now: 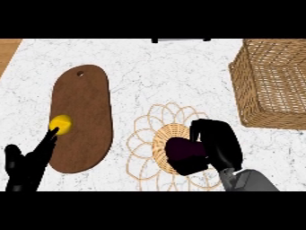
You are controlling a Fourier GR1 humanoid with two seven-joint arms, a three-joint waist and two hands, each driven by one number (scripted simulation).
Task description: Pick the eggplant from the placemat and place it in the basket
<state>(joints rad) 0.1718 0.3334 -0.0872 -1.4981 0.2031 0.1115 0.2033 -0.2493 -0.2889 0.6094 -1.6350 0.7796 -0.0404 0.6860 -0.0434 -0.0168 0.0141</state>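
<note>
On the marble counter [168, 76], a wicker basket [281, 112] sits at the far right edge and a wooden cutting board [82, 103] lies toward the left. At the near edge, the right hand [218, 143] curls its fingers around the eggplant [185, 155] at the woven placemat [145, 130] centre. The left hand [26, 168] rests at the near left with fingers straight, a fingertip just beside a lemon [60, 123].

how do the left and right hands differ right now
The left hand is open, fingers straight, beside the cutting board; the right hand is curled round the eggplant. The left holds nothing; the right is over the placemat. Both are black.
</note>
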